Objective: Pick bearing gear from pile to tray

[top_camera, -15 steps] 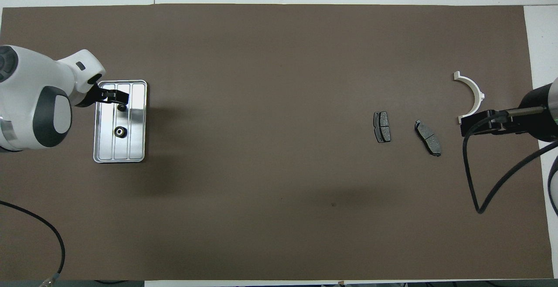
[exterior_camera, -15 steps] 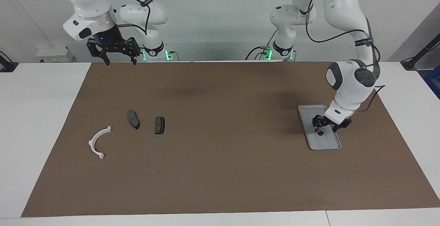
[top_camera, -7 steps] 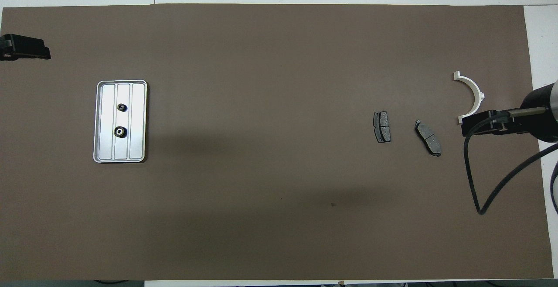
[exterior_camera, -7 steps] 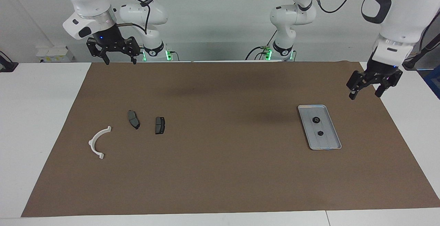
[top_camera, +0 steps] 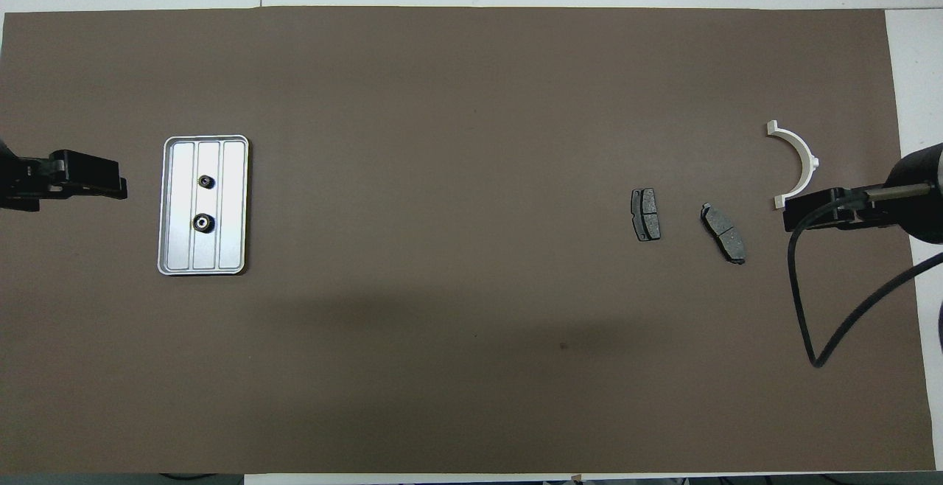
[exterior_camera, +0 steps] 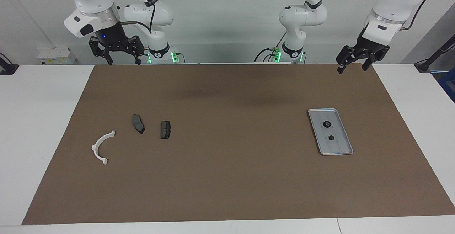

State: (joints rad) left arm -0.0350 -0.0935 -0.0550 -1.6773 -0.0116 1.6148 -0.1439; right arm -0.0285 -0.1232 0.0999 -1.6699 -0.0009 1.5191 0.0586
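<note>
The silver tray (exterior_camera: 341,148) (top_camera: 230,205) lies on the brown mat toward the left arm's end. Two small black bearing gears lie in it, one (exterior_camera: 326,123) (top_camera: 205,182) nearer the robots than the other (exterior_camera: 331,137) (top_camera: 200,223). My left gripper (exterior_camera: 352,68) (top_camera: 110,184) hangs open and empty, high over the mat's edge by the robots. The pile toward the right arm's end holds a white curved bracket (exterior_camera: 94,148) (top_camera: 809,157) and two dark brake pads (exterior_camera: 138,123) (top_camera: 723,232), (exterior_camera: 165,129) (top_camera: 645,214). My right gripper (exterior_camera: 123,62) (top_camera: 796,216) waits open, raised over the mat's edge.
The brown mat (exterior_camera: 227,177) covers most of the white table (exterior_camera: 42,120). A black cable (top_camera: 803,308) loops down from the right arm over the mat's corner.
My left gripper has lifted off the tray, leaving a second bearing gear in it, and has swung up toward the robots' edge of the mat. The right arm has barely moved.
</note>
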